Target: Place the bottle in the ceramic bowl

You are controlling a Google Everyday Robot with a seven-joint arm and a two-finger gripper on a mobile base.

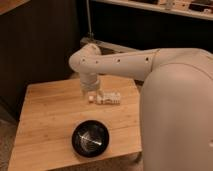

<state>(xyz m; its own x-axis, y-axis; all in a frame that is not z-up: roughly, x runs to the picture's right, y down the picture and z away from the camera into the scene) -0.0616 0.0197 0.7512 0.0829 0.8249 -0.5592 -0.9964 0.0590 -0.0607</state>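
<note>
Whitish ribbed plastic, the bottle [111,97] lies on its side toward the back of the wooden table [45,120], about mid-frame, with its long axis running left to right across the picture. Right at its left end the gripper [92,96] is well above the tabletop, jaws spread wide and holding nothing, so the bottle lies just to its right in frame. The black ceramic bowl [76,140] sits well apart, lower in frame. I can read no label or writing.
</note>
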